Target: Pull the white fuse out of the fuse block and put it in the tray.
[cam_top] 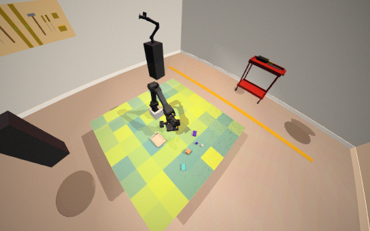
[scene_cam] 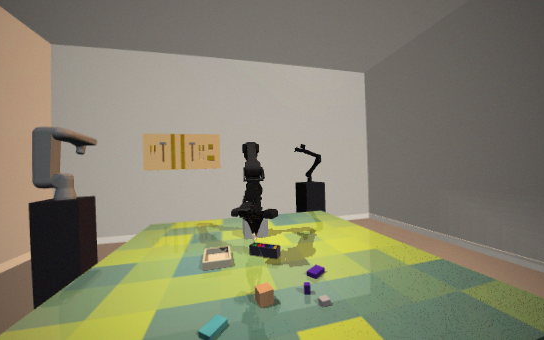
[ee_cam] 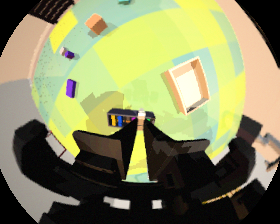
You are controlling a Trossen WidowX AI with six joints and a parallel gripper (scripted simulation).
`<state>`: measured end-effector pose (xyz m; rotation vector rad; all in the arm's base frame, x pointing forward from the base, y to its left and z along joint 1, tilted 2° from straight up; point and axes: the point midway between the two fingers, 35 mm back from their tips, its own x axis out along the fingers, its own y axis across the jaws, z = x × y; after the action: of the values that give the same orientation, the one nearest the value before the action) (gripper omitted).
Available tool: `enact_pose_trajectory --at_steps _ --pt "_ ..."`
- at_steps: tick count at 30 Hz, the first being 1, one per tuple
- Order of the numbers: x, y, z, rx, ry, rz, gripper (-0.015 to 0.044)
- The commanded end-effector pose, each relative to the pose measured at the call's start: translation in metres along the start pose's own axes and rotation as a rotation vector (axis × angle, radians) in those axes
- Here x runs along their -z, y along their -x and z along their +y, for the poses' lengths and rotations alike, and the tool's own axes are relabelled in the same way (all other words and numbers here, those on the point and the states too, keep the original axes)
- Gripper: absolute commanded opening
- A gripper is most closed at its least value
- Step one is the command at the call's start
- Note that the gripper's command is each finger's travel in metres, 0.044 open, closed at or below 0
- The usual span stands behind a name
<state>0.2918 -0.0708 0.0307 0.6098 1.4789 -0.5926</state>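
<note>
My gripper is shut on the white fuse, which shows pale at the fingertips. In the exterior view the tips hang above the left part of the dark fuse block, with a small gap over it. The block stands on the table and holds several coloured fuses, among them a yellow one and a blue one. The light tan tray stands apart from the block, to its left in the exterior view. In the top view the arm hides the block and the fingertips.
A purple block, an orange cube, a teal block, a small purple piece and a small grey one lie on the table, away from the tray.
</note>
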Motion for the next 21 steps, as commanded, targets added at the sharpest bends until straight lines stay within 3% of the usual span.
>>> enact_pose_trajectory --at_steps 1,21 --pt "-0.013 -0.001 -0.015 0.009 0.003 0.005 0.0000" --pt "-0.068 -0.001 -0.114 0.018 0.003 0.001 0.0000"
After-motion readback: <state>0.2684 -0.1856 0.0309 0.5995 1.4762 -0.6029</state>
